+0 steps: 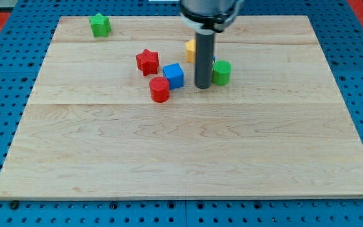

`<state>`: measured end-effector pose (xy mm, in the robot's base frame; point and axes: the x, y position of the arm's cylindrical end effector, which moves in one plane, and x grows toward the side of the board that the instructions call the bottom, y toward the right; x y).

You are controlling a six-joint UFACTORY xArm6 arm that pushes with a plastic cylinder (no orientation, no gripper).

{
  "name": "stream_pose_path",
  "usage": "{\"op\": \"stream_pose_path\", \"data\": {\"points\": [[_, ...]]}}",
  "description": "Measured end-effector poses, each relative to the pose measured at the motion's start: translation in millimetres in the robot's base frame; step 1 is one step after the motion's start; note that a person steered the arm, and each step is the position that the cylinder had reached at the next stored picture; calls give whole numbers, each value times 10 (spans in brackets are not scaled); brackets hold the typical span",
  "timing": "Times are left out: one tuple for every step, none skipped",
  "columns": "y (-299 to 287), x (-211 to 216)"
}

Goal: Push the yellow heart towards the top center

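Where my tip (203, 86) rests, yellow block (190, 49) behind

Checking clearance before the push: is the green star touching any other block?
No. The green star sits alone near the board's top-left corner, well apart from the cluster around my tip.

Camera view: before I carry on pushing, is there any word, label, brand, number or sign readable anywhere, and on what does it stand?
None: no readable text shows in this view.
The pale wooden board is bare wood grain, no marks.
The blocks are plain: green star-shaped block, red star-shaped block, blue cube, red cylinder, green cylinder, and the yellow block, mostly hidden.
My tip and the dark rod carry no label.
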<state>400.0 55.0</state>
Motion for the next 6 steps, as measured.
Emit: {"op": "stream_pose_path", "data": {"points": [[521, -38], [331, -243], [-303, -258], [-712, -498], [-886, -990], [-886, -1350]]}}
